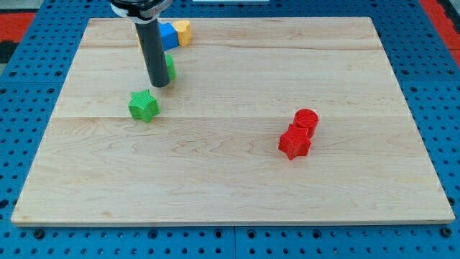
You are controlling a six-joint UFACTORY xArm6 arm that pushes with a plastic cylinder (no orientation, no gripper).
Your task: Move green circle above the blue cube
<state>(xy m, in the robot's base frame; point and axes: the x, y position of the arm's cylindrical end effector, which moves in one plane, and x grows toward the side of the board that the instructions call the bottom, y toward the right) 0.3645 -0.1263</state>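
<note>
The green circle [170, 67] sits at the view's upper left, mostly hidden behind my rod. My tip [159, 84] rests on the board just left of and below the green circle, touching or nearly touching it. The blue cube [167, 36] lies near the top edge, above the green circle, partly hidden by the rod. A yellow block [182, 32] sits against the blue cube's right side.
A green star [144, 106] lies just below and left of my tip. A red circle [306, 119] and a red star [295, 142] touch each other at the view's right of centre. The wooden board [230, 187] ends close above the blue cube.
</note>
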